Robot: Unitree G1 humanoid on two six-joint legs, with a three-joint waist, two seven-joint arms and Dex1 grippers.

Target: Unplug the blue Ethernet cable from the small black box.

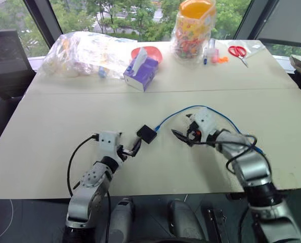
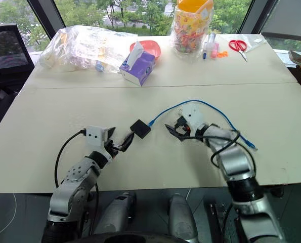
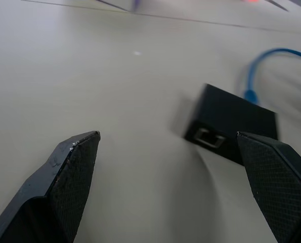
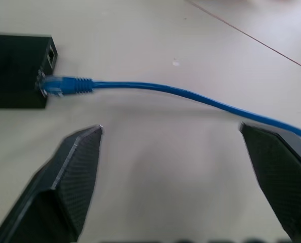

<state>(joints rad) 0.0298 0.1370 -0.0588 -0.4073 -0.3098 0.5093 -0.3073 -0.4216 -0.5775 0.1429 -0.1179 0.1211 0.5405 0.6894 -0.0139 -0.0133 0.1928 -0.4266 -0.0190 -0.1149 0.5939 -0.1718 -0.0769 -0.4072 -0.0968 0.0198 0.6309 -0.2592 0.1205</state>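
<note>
The box (image 1: 146, 134) is small, black and flat. It lies on the table (image 1: 54, 131), between the two claws. The cable (image 1: 183, 110) is thin and blue. Its plug is in one side of the box. From there the cable curves up and away from the box, passes beyond the right claw, and runs down toward the table's right side.

The left claw (image 1: 135, 147) is just beside the box, on the side near the robot. Its fingers are spread wide and hold nothing. In the left wrist view the box (image 3: 231, 124) lies close to one finger (image 3: 279, 179), with an empty port facing the camera. I cannot tell if that finger touches the box.

The right claw (image 1: 183, 136) is near the box on the other side, with a gap of bare table between them. Its fingers are wide too and hold nothing. In the right wrist view the blue plug (image 4: 64, 85) sits in the box, and the cable runs across above the two fingers.

At the far side of the table there are a purple tissue box (image 1: 141, 72), a clear bag (image 1: 87, 50), a red bowl (image 1: 149, 52), a big jar (image 1: 193, 30) of bright things, and red scissors (image 1: 238, 52).
</note>
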